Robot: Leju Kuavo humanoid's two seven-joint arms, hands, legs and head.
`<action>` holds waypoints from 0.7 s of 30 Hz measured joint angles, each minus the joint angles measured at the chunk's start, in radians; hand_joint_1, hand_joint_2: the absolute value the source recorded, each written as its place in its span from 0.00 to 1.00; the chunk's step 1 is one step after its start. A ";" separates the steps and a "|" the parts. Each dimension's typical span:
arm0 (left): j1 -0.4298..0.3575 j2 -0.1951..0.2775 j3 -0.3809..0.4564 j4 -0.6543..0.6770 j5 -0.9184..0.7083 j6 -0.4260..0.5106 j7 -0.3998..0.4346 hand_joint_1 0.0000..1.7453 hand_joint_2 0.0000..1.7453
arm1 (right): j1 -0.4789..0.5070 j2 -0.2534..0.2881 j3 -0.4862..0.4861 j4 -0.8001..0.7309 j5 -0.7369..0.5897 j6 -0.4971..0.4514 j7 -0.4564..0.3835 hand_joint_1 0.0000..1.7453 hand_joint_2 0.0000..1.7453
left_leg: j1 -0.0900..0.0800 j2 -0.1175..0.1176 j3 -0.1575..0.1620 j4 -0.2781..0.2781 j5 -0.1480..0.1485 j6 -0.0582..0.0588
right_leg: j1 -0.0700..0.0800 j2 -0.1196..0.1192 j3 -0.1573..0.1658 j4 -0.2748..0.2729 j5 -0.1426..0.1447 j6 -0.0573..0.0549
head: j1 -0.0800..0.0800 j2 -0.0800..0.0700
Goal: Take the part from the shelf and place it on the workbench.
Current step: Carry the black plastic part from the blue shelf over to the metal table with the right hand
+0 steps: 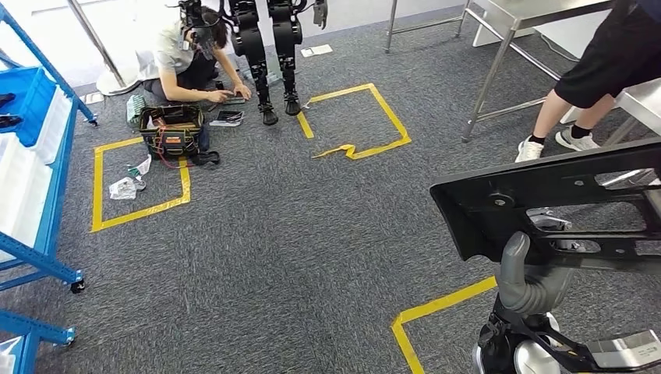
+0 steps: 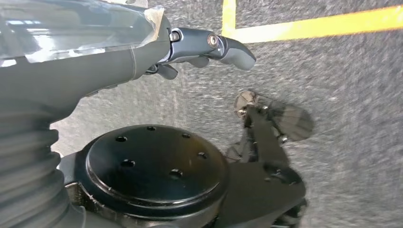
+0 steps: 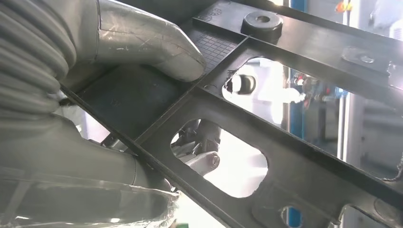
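Two hands belong to this robot, and the right hand [image 1: 532,282] grips the part [image 1: 499,209], a flat black plastic frame with cut-out windows, held up over the grey carpet [image 1: 312,249] at the right side of the head view; the thick grey thumb presses on the frame's near face while darker fingers [image 3: 209,159] show through one of the windows from behind, so the frame is clamped between them. In the right wrist view the part [image 3: 285,137] runs across the picture as crossing black ribs with a round boss near one edge, and the right hand [image 3: 142,47] lies against it. The left hand [image 2: 199,52] hangs over the carpet near a strip of yellow tape [image 2: 313,26], its dark fingers [image 2: 235,50] curled loosely and holding nothing that I can see; whether it counts as closed or spread I cannot tell. A blue shelf [image 1: 35,156] stands at the left edge of the head view, well apart from the part. A steel workbench [image 1: 507,15] stands at the far right, with a person's legs [image 1: 577,109] beside it. Further back another person [image 1: 183,58] crouches by a tool bag [image 1: 171,128] next to the legs of a second robot [image 1: 273,54]
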 joint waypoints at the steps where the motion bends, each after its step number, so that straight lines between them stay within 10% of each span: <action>1: 0.000 0.001 -0.003 0.000 -0.005 -0.004 0.000 0.00 1.00 | 0.006 0.000 -0.006 -0.003 -0.001 -0.003 -0.002 1.00 1.00 | 0.005 -0.014 -0.003 0.012 -0.012 -0.005 | -0.002 0.012 0.000 -0.001 0.001 -0.007 | 0.000 0.000; 4: -0.001 0.004 -0.010 0.000 -0.017 -0.011 0.000 0.00 1.00 | 0.024 0.000 -0.020 -0.013 -0.003 -0.010 -0.009 1.00 1.00 | 0.012 -0.091 -0.073 0.170 -0.106 -0.010 | -0.003 0.044 0.000 -0.002 0.004 -0.029 | -0.004 0.000; 7: -0.007 0.005 -0.021 0.000 -0.024 -0.015 -0.002 0.00 1.00 | 0.043 0.000 -0.030 -0.021 -0.004 -0.015 -0.012 1.00 1.00 | 0.011 -0.109 -0.142 0.307 -0.141 -0.005 | 0.003 0.082 0.002 -0.002 0.003 -0.033 | -0.006 0.000; 11: -0.006 0.007 -0.029 0.000 -0.030 -0.012 0.001 0.00 1.00 | 0.053 0.000 -0.037 -0.031 -0.006 -0.016 -0.013 1.00 1.00 | 0.014 -0.162 -0.050 0.092 -0.008 0.008 | 0.006 0.140 0.007 0.001 0.003 -0.031 | -0.006 0.000; 13: -0.004 0.010 -0.031 0.000 -0.030 -0.011 0.001 0.00 1.00 | 0.056 0.000 -0.042 -0.035 -0.006 -0.016 -0.014 1.00 1.00 | 0.013 -0.189 -0.027 0.030 0.006 0.009 | 0.006 0.162 -0.002 0.002 0.007 -0.022 | -0.006 0.000; 15: -0.003 0.012 -0.032 0.000 -0.030 -0.010 0.001 0.00 1.00 | 0.062 0.000 -0.046 -0.040 -0.006 -0.016 -0.016 1.00 1.00 | 0.009 -0.172 -0.025 0.021 0.007 0.016 | 0.004 0.177 -0.013 0.001 0.013 -0.008 | -0.005 0.000; 17: -0.003 0.013 -0.034 0.000 -0.030 -0.010 0.002 0.00 1.00 | 0.066 -0.001 -0.051 -0.045 -0.006 -0.016 -0.016 1.00 1.00 | 0.009 -0.148 -0.023 0.011 0.016 0.030 | 0.006 0.138 -0.035 0.032 -0.002 -0.005 | -0.002 0.000; 21: 0.002 0.014 -0.035 0.000 -0.030 -0.010 0.002 0.00 1.00 | 0.068 -0.001 -0.055 -0.047 -0.007 -0.016 -0.016 1.00 1.00 | 0.005 -0.089 -0.025 0.006 0.018 0.040 | 0.010 0.060 -0.152 0.276 -0.102 -0.010 | 0.004 0.000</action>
